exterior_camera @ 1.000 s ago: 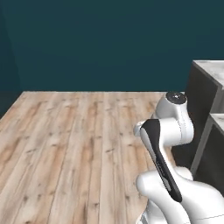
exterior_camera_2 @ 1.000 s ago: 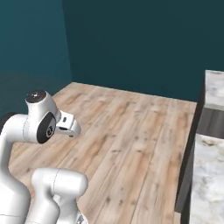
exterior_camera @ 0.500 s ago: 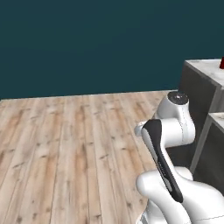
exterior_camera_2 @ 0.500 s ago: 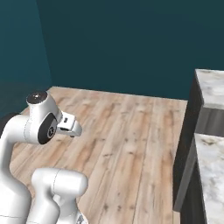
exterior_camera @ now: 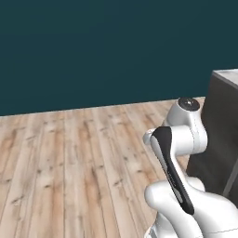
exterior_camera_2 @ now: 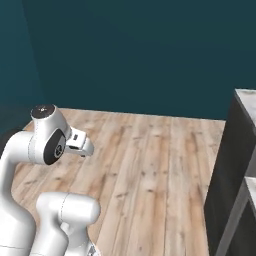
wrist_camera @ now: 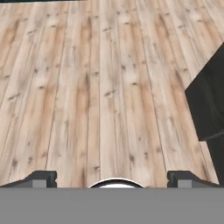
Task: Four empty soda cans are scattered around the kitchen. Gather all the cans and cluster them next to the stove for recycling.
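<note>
The soda cans and the stove are out of view. My gripper (wrist_camera: 113, 178) points down at bare wooden floor (wrist_camera: 109, 87) in the hand view. Its two dark fingertips (wrist_camera: 41, 177) stand far apart at the bottom edge, open, with nothing between them. The white arm (exterior_camera: 179, 139) is folded up close over the base, its upper joint (exterior_camera_2: 47, 135) raised.
A dark cabinet block (exterior_camera: 223, 135) with a pale grey top stands close on the right; it shows too as the dark cabinet (exterior_camera_2: 227, 180) and a black corner (wrist_camera: 210, 100). A dark teal wall (exterior_camera: 107, 51) closes off the far side. Plank floor stretches ahead and to the left.
The whole picture has shifted in both base views, so the base has driven and turned. The arm keeps its folded pose and the gripper stays open.
</note>
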Robot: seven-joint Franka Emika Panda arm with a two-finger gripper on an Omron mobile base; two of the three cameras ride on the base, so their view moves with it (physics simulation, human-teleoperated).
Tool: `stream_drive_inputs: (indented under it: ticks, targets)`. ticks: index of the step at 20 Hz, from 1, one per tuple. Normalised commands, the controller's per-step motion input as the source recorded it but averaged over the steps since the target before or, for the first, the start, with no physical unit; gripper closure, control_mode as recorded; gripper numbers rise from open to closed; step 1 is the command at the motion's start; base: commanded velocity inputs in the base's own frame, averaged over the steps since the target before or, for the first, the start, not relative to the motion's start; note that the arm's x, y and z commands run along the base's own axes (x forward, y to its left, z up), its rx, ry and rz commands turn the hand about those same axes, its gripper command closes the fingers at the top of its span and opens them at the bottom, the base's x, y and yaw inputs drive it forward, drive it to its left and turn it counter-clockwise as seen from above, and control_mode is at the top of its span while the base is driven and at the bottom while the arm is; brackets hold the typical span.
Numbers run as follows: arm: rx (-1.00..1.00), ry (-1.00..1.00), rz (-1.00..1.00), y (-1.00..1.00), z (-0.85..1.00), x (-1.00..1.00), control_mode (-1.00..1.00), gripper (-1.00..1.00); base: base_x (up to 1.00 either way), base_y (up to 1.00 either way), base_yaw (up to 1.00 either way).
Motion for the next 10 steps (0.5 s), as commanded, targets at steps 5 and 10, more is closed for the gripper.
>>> stream_drive_inputs:
  ticks: [5, 10]
  targets:
    - [0.0, 0.0, 0.0, 0.0, 0.0, 0.0, 1.0, -1.0, 0.76, 0.51, -0.21]
    - [0.0, 0.0, 0.0, 0.0, 0.0, 0.0, 1.0, -1.0, 0.78, 0.51, -0.21]
